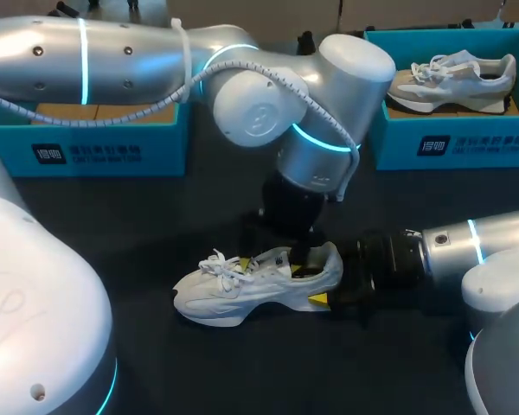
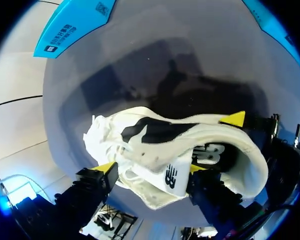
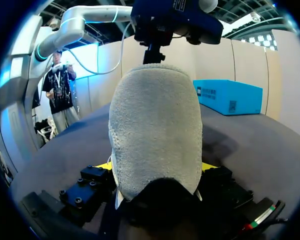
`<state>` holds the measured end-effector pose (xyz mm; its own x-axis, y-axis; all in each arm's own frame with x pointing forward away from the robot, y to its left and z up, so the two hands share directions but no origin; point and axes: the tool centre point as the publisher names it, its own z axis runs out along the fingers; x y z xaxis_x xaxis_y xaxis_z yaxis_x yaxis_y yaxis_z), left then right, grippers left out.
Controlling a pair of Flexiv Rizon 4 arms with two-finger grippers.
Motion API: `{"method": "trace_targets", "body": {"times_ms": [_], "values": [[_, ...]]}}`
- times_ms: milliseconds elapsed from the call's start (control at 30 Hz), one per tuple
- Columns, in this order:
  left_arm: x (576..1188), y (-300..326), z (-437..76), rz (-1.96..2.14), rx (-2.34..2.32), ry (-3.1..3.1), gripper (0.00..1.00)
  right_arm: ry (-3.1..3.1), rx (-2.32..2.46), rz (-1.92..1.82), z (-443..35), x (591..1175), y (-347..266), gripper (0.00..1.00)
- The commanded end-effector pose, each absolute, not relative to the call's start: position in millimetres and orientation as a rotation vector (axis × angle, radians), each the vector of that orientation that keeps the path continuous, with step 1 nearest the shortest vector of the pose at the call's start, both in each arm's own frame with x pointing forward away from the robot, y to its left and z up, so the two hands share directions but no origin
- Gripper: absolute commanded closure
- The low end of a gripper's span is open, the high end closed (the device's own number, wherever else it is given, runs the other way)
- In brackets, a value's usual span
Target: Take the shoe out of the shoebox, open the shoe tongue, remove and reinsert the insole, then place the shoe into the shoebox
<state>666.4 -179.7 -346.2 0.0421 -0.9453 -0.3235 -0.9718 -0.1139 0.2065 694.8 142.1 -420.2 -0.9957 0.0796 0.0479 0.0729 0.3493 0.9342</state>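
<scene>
White shoe lay mid-bench; right fingers clamped its heel; left fingers stood spread at its collar; two labelled blue shoeboxes lined the far edge, one holding a second shoe.

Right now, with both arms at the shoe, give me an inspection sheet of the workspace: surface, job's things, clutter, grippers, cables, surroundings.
Surface: dark table, no spills or marks seen.
Job's things: white shoe stands on its sole mid-table, out of the box. The left shoebox is at the far edge, partly hidden by my left arm, with no shoe visible in it.
Clutter: right shoebox at the far edge holds a second shoe.
Grippers: the left gripper is over the shoe's opening, grip unclear. The right gripper clamps the heel from both sides.
Cables: a corrugated hose runs along the left arm, clear of the shoe.
Surroundings: nothing seen reaching over the table.
</scene>
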Motion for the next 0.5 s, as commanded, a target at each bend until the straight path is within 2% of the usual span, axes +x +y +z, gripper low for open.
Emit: {"method": "trace_targets", "body": {"times_ms": [33, 267, 433, 500], "values": [[670.1, -166.8, -338.3, 0.570, -2.243, 2.063, 0.33, 2.573, 0.147, 1.781, -422.0, 694.9, 142.5, 1.00], [666.1, -160.0, -328.6, 0.544, -2.257, 2.109, 0.52, 2.573, 0.147, 1.781, -422.0, 694.9, 142.5, 1.00], [661.5, -160.8, -324.3, 0.513, -2.248, 2.161, 0.52, 2.573, 0.147, 1.781, -422.0, 694.9, 142.5, 1.00], [658.4, -161.7, -322.9, 0.502, -2.246, 2.180, 0.55, 2.573, 0.147, 1.781, -422.0, 694.9, 142.5, 1.00]]}}
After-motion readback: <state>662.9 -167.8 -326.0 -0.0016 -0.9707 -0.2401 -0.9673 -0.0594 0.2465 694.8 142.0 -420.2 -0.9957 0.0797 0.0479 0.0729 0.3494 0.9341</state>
